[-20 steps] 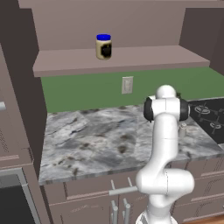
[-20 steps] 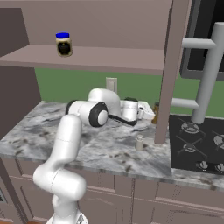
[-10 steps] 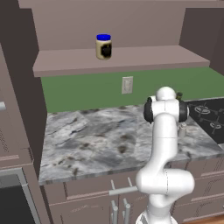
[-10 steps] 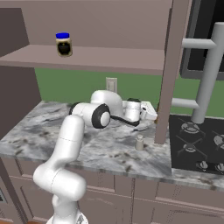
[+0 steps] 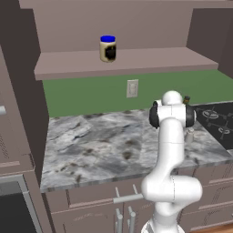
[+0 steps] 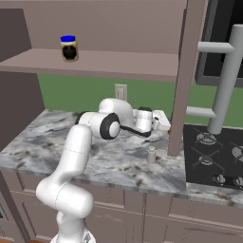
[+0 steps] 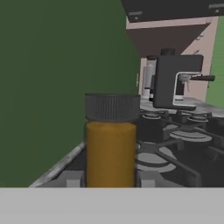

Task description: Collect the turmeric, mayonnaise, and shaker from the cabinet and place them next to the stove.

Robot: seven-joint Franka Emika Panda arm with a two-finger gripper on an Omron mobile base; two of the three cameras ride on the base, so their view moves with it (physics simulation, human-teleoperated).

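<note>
Marble counter (image 5: 100,145) runs to the stove (image 6: 213,156); my gripper (image 7: 111,183) is clenched on the turmeric (image 7: 110,144) near its stove-side edge, for setting down beside the shaker (image 6: 151,154). Mayonnaise (image 5: 108,48) waits on the cabinet (image 5: 136,61) shelf.

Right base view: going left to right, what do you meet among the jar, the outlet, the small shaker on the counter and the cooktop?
mayonnaise on the cabinet shelf → wall outlet → shaker on the counter → stove
</note>
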